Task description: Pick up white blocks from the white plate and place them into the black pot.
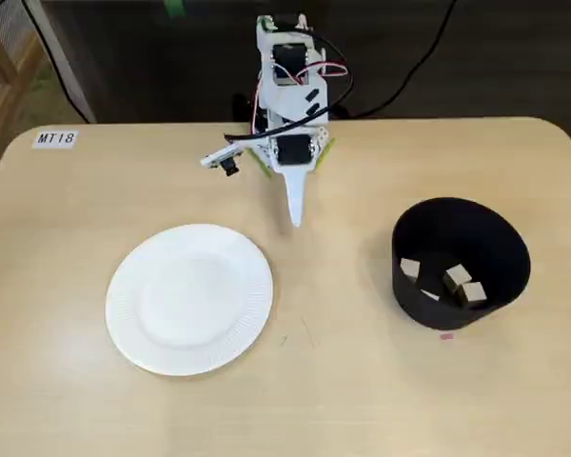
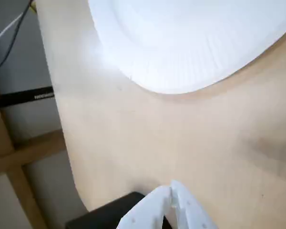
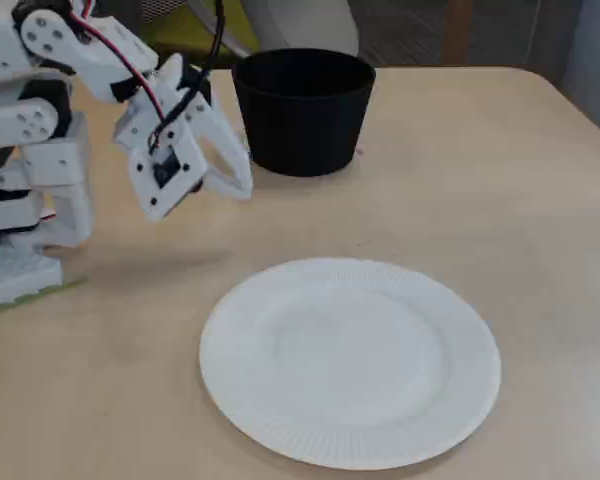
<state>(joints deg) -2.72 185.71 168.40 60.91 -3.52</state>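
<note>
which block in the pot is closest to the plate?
The block farthest left in the black pot, seen from a fixed view, on the side facing the white plate. The others sit further right, clustered together.

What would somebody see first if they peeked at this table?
Probably the big white plate, lying bare on the left of the table in a fixed view with nothing on it. Next, the black pot on the right, with pale blocks sitting inside it. Behind them at the table's far edge, the white robot arm is folded, its hand pointing down, shut and holding nothing.
</note>
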